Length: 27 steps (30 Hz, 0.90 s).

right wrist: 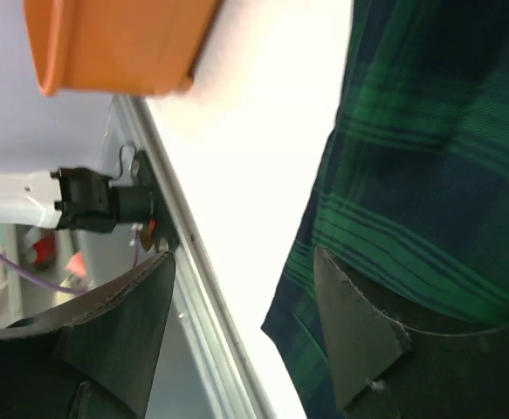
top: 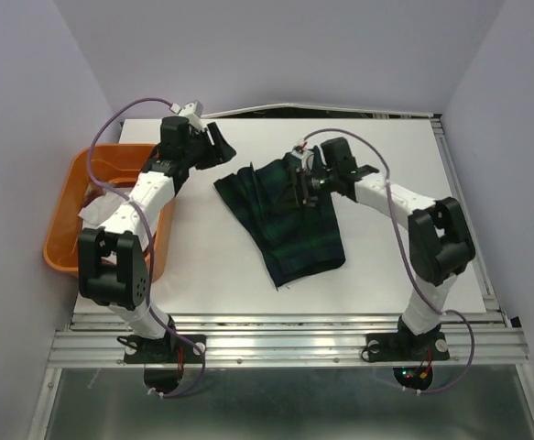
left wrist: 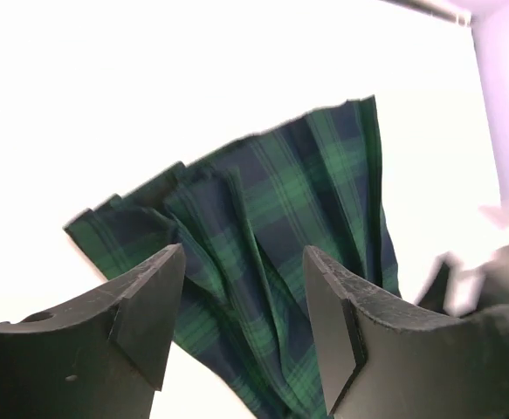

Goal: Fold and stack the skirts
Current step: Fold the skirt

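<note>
The basket at left holds more cloth. The left fingers gape empty near the green skirt, by its far-left corner. The right fingers gape empty over its far-right edge. The skirt lies spread mid-tabletop, likely ready to fold: next, pinch the far-left corner and the near edge. The tabletop is white and the walls lavender.

Pale lilac walls enclose a bright white table on aluminium rails.
</note>
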Each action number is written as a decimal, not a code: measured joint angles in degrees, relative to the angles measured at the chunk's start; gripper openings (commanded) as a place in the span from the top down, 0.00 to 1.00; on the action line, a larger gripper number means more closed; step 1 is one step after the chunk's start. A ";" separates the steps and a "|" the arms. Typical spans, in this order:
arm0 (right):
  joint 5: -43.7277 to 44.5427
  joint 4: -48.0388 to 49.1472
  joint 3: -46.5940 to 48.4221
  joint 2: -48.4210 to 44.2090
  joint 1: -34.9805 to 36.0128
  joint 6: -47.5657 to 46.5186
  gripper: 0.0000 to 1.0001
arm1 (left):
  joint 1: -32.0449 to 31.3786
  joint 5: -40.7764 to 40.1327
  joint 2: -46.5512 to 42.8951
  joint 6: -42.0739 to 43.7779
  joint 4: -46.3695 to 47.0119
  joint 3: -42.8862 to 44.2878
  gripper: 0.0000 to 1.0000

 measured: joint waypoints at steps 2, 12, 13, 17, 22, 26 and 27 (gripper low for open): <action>0.37 -2.05 0.02 -4.87 -3.34 -2.82 0.33 | -1.27 0.26 0.70 0.42 -0.74 0.00 0.32; 14.84 -16.24 -4.92 -11.23 -7.87 -16.55 0.37 | -5.84 -0.04 15.76 0.28 -1.99 4.37 0.33; 16.39 -17.53 -6.08 -11.04 -7.69 -17.16 0.37 | -5.84 -0.15 16.90 0.26 -2.21 4.59 0.33; 21.55 -20.83 -9.53 -9.92 -7.72 -19.10 0.37 | -5.81 -1.16 19.63 0.26 -3.26 5.16 0.40; 25.27 -22.03 -11.50 -8.72 -7.76 -21.86 0.38 | -5.84 -1.75 22.38 0.09 -4.37 7.58 0.73; 26.10 -21.84 -12.11 -6.23 -7.76 -23.41 0.38 | -5.84 -1.81 22.84 0.98 -5.92 10.32 1.00; 25.97 -21.68 -12.28 -5.81 -7.76 -23.56 0.38 | -5.84 -1.92 22.43 1.25 -6.19 10.73 1.00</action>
